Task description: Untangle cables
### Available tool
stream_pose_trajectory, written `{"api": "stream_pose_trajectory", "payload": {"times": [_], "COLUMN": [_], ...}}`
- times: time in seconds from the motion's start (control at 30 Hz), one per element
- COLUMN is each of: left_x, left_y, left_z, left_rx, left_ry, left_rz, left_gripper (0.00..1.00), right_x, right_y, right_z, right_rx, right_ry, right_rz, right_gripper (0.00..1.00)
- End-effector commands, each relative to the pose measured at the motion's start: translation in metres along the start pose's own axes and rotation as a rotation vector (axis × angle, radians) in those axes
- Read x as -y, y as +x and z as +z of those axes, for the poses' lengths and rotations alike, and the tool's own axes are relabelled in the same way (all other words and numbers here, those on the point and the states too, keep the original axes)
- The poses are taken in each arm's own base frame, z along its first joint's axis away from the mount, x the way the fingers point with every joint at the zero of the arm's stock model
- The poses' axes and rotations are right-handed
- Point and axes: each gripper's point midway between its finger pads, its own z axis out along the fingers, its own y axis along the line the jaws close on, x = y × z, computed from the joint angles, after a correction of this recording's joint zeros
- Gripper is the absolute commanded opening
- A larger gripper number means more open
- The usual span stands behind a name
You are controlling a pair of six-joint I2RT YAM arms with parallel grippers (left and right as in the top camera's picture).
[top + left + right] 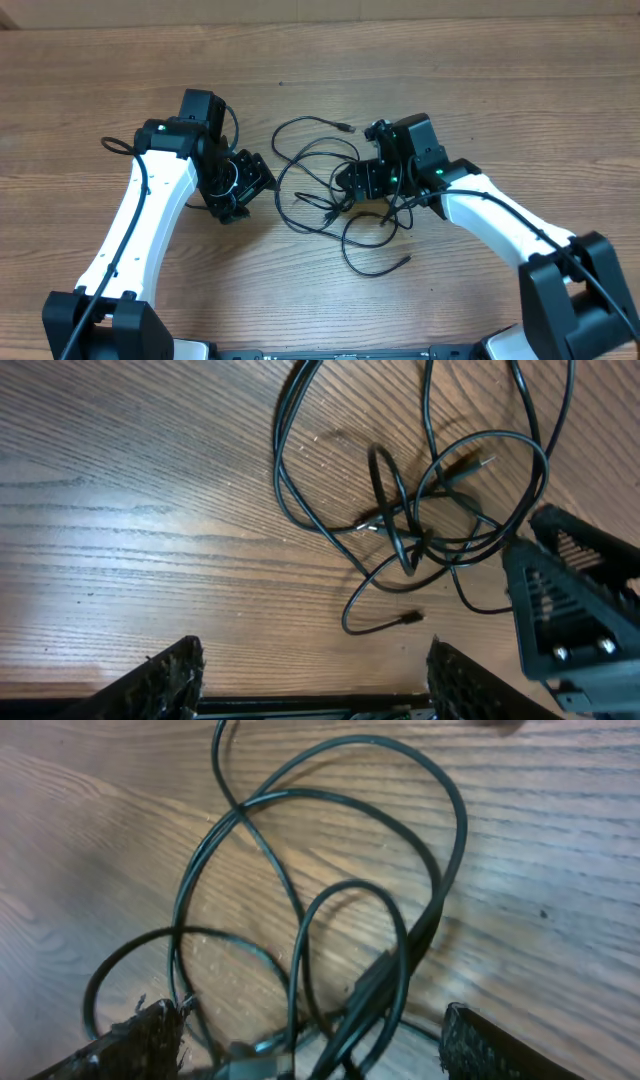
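The cables (pixel 318 203) lie as a loose black tangle of loops in the middle of the wooden table. One plug end (pixel 346 128) at the back points right and another (pixel 405 260) trails toward the front. My left gripper (pixel 262 182) stands open just left of the tangle. In its wrist view the cables (pixel 405 535) lie ahead of the gripper (pixel 315 680), with bare wood between its fingers. My right gripper (pixel 346 186) is low over the tangle's right side. Its gripper (pixel 315 1045) is open, and several cable strands (pixel 385 970) run loosely between its wide-set fingers.
The wooden table (pixel 120 70) stretches all round the tangle. In the left wrist view my right gripper's body (pixel 570 610) stands close at the right of the cables. Each arm's own thick black cable runs along its white link (pixel 150 210).
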Motion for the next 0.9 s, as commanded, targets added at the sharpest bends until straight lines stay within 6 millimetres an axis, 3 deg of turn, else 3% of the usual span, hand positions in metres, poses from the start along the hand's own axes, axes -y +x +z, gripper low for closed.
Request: {"api": "stream_pose_trajectory", "payload": {"times": [0.0,0.3,0.5,0.7,0.83,0.87], "left_x": [0.0067,0.0027,0.0028,0.0023,0.0014,0.0014], "left_y": [-0.0011,-0.0026,-0.0026,-0.0019,-0.001,-0.001], "left_z": [-0.0084,-0.0084,-0.0084,-0.0084,-0.0083,-0.0083], "left_rx": [0.035,0.046,0.046,0.043,0.039,0.039], "left_ry": [0.019,-0.002,-0.002,-0.003,-0.007,-0.007], "left_rz": [0.02,0.021,0.021,0.02,0.018,0.018], "left_gripper": [0.72,0.73,0.73,0.72,0.71,0.71], "right_x": [0.0028,0.003,0.0044,0.0068,0.0076,0.0077], "right_y": [-0.0049,-0.0107,-0.0075,-0.0045,-0.0028,-0.0027], "right_z": [0.0148,0.0184,0.0202,0.0236,0.0245,0.0245], "right_rx": [0.001,0.024,0.012,0.001,-0.005,-0.006], "right_ry": [-0.014,-0.021,-0.017,-0.014,-0.012,-0.011], "right_rz": [0.063,0.073,0.078,0.083,0.086,0.087], "right_gripper": [0.76,0.6,0.33,0.21,0.04,0.04]}}
